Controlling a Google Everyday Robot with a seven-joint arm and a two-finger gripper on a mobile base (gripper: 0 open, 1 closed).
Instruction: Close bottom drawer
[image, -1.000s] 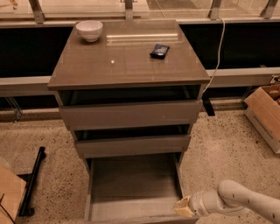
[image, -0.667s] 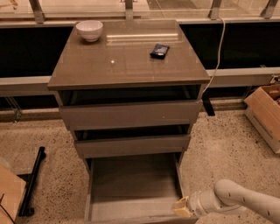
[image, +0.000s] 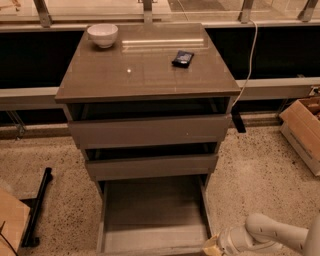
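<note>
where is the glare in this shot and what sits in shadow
Camera view: a pale streak of glare and a small bright dot lie on the cabinet top, right of the bowl; the gaps above the two upper drawer fronts are deep shadow; the bottom drawer is dimly lit inside; the gripper at its front corner is lit.

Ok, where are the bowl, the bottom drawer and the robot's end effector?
bowl (image: 102, 35), camera view, white outer side.
bottom drawer (image: 152, 210), camera view, bare inside floor.
end effector (image: 212, 246), camera view, tip, by the drawer's front corner.
</note>
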